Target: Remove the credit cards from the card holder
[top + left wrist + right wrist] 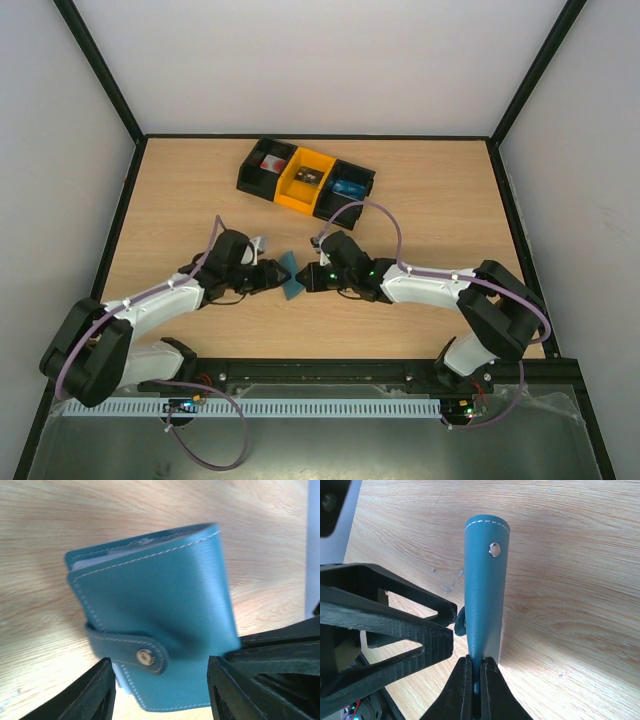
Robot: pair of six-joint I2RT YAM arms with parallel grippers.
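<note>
Card holder (291, 276) is held between both arms over the table (180, 200), middle toward the near edge. Right gripper (476, 680) pinches one edge, pads pressed together. Left gripper (160, 675) stands spread either side of the snap tab (132, 652).

Advised: keep the pinch firm and peel the tab squarely.

The left wrist view shows the cover face. The right wrist view shows only an edge-on strip.

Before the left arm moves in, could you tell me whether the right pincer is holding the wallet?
Yes, the right pincer is shut tight on one edge of the blue wallet.
</note>
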